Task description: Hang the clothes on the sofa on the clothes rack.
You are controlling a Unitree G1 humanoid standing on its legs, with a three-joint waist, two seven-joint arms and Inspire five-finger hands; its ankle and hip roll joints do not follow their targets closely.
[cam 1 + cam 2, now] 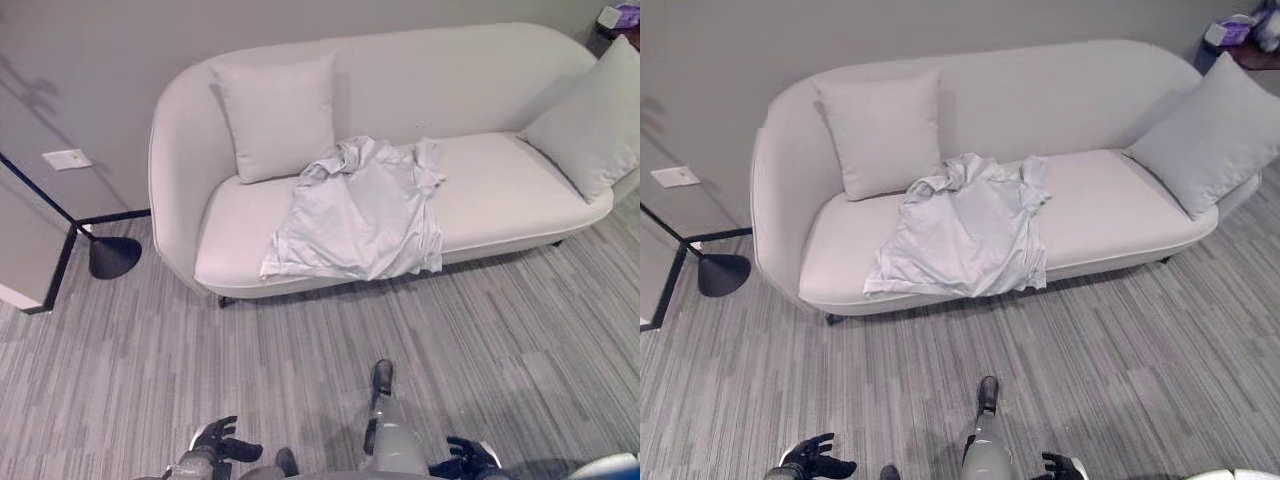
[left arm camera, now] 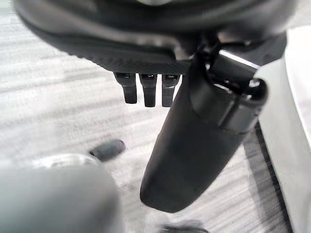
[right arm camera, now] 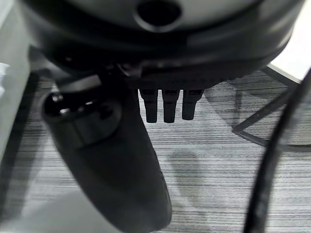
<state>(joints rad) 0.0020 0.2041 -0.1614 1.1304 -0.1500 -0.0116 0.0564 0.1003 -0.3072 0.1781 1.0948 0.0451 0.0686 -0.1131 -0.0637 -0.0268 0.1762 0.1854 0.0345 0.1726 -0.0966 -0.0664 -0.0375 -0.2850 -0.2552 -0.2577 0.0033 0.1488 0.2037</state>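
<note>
Lying crumpled on the sofa (image 1: 480,190) seat, the pale shirt (image 1: 360,215) spills its hem over the front edge, well ahead of both hands. The left hand (image 1: 222,442) and right hand (image 1: 466,458) hang low with fingers relaxed and spread, holding nothing. Bare carpet (image 1: 300,360) lies between them and the sofa.

Both eye views look down from the head at the same sofa (image 1: 500,190) and striped carpet (image 1: 300,370) from a fair way back (just slightly offset sideways), while each wrist view looks along its own hand super close, carpet behind.
</note>
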